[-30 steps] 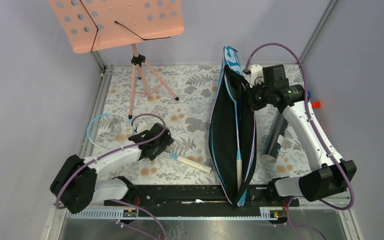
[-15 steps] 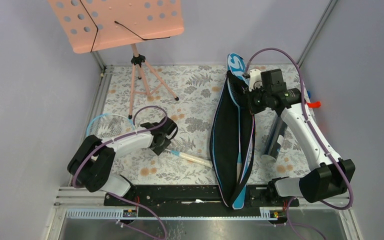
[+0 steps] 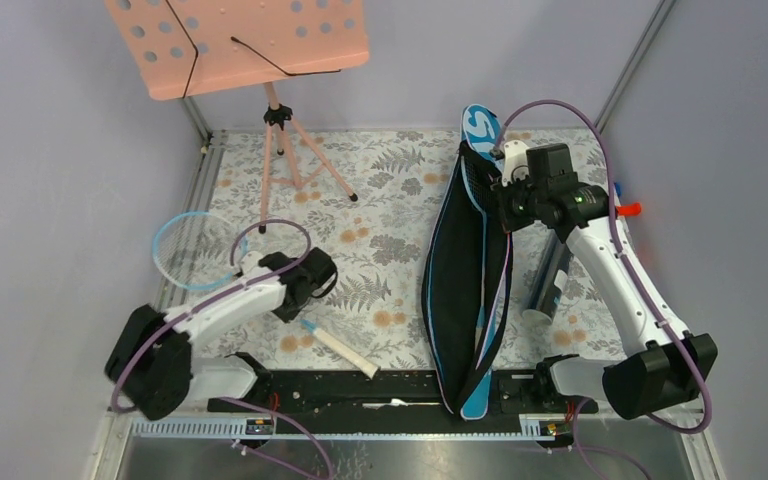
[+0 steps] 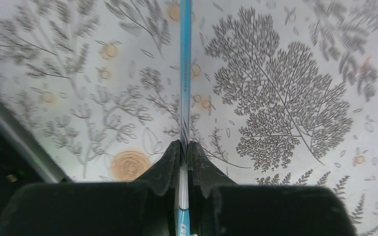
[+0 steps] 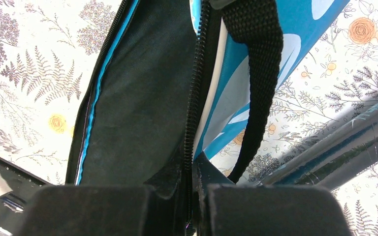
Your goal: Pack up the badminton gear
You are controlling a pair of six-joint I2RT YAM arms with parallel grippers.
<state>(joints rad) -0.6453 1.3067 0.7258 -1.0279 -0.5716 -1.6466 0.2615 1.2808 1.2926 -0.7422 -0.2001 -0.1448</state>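
A light-blue racket lies at the left of the floral table, its head point(image 3: 185, 250) far left and its cream handle point(image 3: 345, 350) pointing toward the near edge. My left gripper point(image 3: 302, 288) is shut on its thin shaft point(image 4: 184, 73), which runs between the fingertips point(image 4: 175, 156) in the left wrist view. The blue bag point(image 3: 465, 290) lies open in the middle, showing its black lining point(image 5: 138, 98). My right gripper point(image 3: 503, 195) point(image 5: 192, 164) is shut on the bag's zip edge point(image 5: 195, 88), holding it up. A dark tube point(image 3: 550, 275) lies right of the bag. No shuttlecocks are visible.
A pink perforated music stand point(image 3: 235, 45) on a tripod point(image 3: 280, 165) stands at the back left. A black rail point(image 3: 360, 385) runs along the near edge. The bag's black strap point(image 5: 256, 73) hangs beside my right fingers. A small red object point(image 3: 630, 209) sits by the right wall.
My left gripper has closed on the racket shaft and turned the racket, so its head moved left and its handle swung toward the near edge. The right gripper still holds the bag's edge.
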